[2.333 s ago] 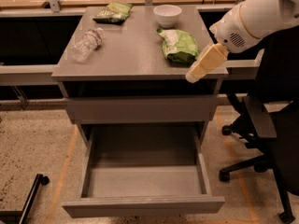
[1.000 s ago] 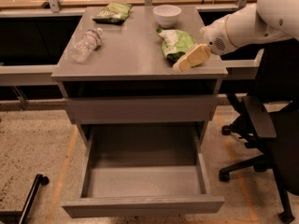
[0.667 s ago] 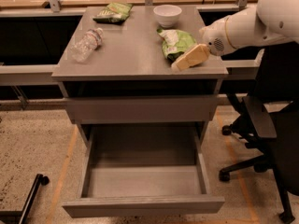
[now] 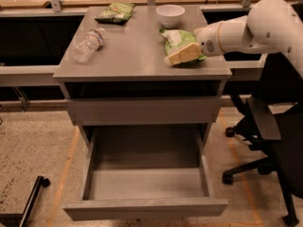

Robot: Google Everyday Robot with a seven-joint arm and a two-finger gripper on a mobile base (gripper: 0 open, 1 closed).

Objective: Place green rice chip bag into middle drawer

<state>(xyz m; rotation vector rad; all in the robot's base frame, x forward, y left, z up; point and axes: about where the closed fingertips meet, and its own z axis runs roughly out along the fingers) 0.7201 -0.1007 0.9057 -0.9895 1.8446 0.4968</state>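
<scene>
Just in front of the bowl (image 4: 170, 14), the green rice chip bag (image 4: 176, 38) is met on the worktop (image 4: 132, 51) by the gripper (image 4: 171, 59), presumably for grasping; whether it is open or closed cannot be told. Well below the bowl, the middle drawer (image 4: 147, 183) is pulled out, ready.
</scene>
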